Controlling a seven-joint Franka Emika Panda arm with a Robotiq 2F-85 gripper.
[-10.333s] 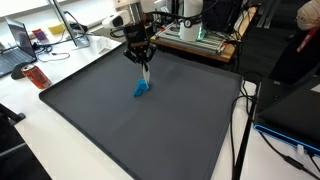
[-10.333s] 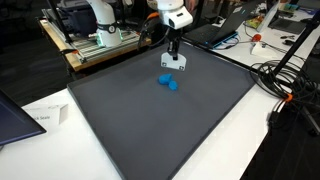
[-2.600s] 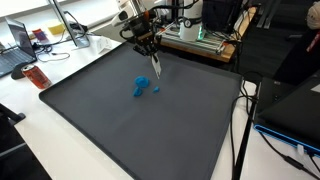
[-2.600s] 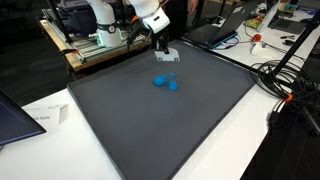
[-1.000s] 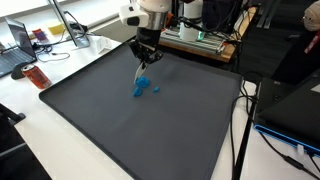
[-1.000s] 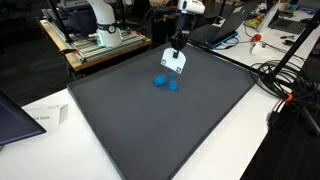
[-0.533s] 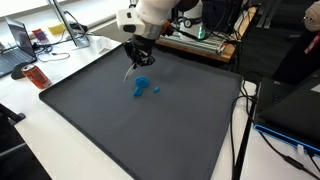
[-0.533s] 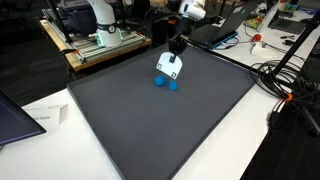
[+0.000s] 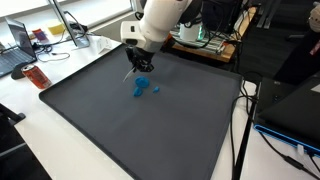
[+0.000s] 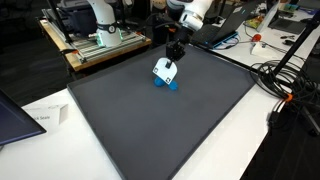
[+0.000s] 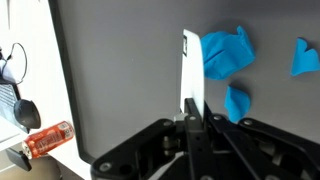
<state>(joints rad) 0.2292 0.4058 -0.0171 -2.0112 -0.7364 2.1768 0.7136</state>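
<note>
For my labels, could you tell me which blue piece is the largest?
The blue piece beside the white card that the gripper holds; the lower piece and the right-edge piece are smaller.

— What carries it all?
— A white surface [image 9: 60, 135], with a dark grey mat [image 9: 150, 130] spread over most of it.
— What lies on the mat?
— Three scraps, seen best in the wrist view: a large blue piece [image 11: 228, 52], crumpled, a smaller blue piece [image 11: 236, 102] just beside it, and a third blue piece [image 11: 305, 57] a little apart. All three sit in the mat's far half.
— And off the mat?
— An orange-red can [image 9: 33, 76] lies on its side on the white strip near one mat corner. In an exterior view a paper slip [image 10: 42, 118] lies by another corner.
</note>
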